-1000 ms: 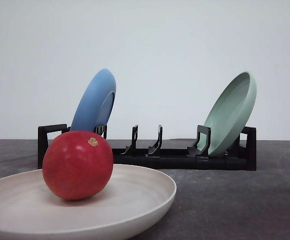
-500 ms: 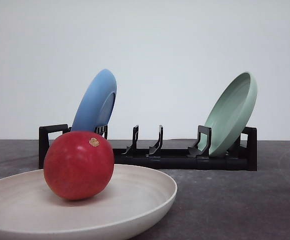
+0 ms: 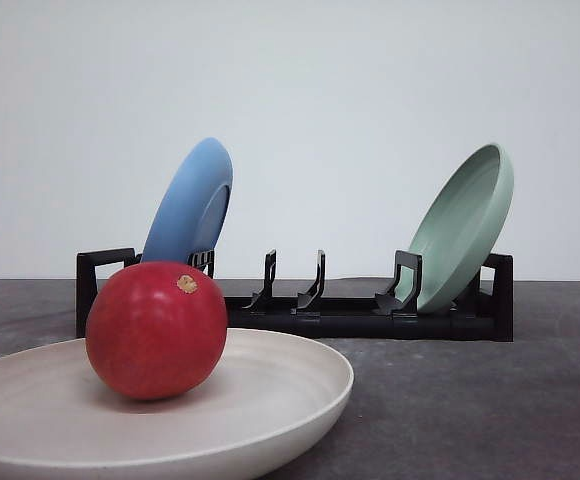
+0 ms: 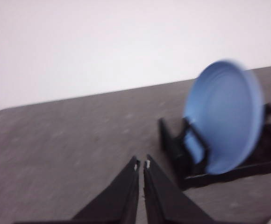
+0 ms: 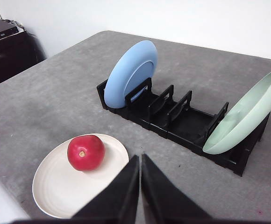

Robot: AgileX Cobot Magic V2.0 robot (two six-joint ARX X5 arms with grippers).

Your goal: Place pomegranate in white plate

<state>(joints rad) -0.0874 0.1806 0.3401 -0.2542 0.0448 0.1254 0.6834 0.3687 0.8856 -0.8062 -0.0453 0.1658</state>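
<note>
Dark grey, speckled bench [image 5: 46,107] with a rounded corner visible in the left wrist view. Two items rest directly on its surface: a white plate [image 5: 56,186] near the front edge, and a black slotted plate rack [image 5: 173,123] farther back, set well apart from the white plate. The surrounding surface is matte and evenly textured.

It looks like a lab or test bench rather than a home: a bare grey tabletop [image 5: 42,107] against a blank white wall [image 3: 350,90], with only a black dish rack [image 5: 182,123], plates and a red fruit as staged props, and dark equipment [image 5: 7,49] beside the table
</note>
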